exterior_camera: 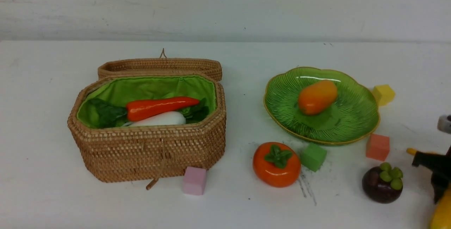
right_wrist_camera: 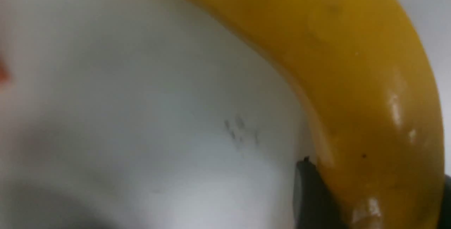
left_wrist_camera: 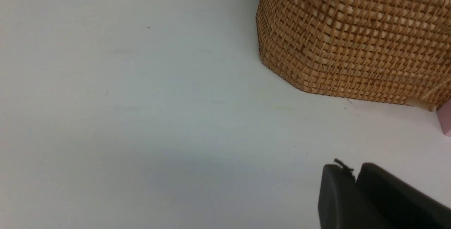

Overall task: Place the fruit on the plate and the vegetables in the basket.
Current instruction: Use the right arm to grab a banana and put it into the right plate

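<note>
Pinching the banana (right_wrist_camera: 352, 63), the right gripper (right_wrist_camera: 377, 193) has one black finger (right_wrist_camera: 310, 200) against the fruit's inner curve, while the other is only a sliver at the wrist view's edge. From the front, that gripper and banana sit right of the plate (exterior_camera: 356, 116) and nearer the robot, mostly cut off by the frame, so whether the banana is off the table (exterior_camera: 225, 63) cannot be told. The mango (exterior_camera: 317, 97) lies on the plate, toward its far side. The persimmon (exterior_camera: 276, 165) stands off the plate's near-left rim, apart from it, with a green cube (exterior_camera: 313, 156) just beside that rim. A salmon cube (exterior_camera: 377, 147) is just off the near-right rim, and a yellow cube (exterior_camera: 383, 94) is against the right rim, partly hidden by it. The mangosteen (exterior_camera: 382, 185) stands nearer the robot than the plate, to its right. Well left of the plate sits the basket (exterior_camera: 148, 151), its lid (exterior_camera: 160, 66) tipped back; inside lie a red vegetable (exterior_camera: 160, 107) and, half hidden by the wall, the radish (exterior_camera: 164, 119) with dark leaves (exterior_camera: 105, 114). A pink cube (exterior_camera: 194, 180) sits left of the plate, nearer the robot. The left gripper (left_wrist_camera: 356, 179) appears only in its wrist view, fingers pressed together, empty, over bare table.
</note>
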Robot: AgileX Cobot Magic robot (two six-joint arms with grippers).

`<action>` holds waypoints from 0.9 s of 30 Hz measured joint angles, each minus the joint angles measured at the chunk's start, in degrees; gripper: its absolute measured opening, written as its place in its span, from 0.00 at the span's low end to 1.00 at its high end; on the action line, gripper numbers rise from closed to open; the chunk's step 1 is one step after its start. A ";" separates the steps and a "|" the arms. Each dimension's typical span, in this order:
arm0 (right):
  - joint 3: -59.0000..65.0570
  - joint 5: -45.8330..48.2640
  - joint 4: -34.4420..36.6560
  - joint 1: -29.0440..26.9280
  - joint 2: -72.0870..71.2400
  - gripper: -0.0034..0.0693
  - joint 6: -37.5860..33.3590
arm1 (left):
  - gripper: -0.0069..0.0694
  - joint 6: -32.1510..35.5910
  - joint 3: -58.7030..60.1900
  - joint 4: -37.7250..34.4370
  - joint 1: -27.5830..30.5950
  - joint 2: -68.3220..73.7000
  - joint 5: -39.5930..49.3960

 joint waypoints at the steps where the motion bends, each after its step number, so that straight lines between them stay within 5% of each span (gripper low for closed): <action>1: -1.24 0.27 -0.13 0.00 -0.76 0.49 -0.08 | 0.18 0.00 0.00 0.00 0.00 0.00 0.00; 6: -12.98 0.90 2.46 0.05 -5.82 0.49 -0.32 | 0.19 0.00 0.00 0.00 0.00 0.00 0.00; 15: -26.73 -11.16 22.68 7.41 -0.81 0.49 -3.49 | 0.21 0.00 0.00 0.00 0.00 0.00 0.00; 27: -26.68 -16.44 23.85 8.56 16.30 0.49 0.41 | 0.23 0.00 0.00 0.00 0.00 0.00 0.00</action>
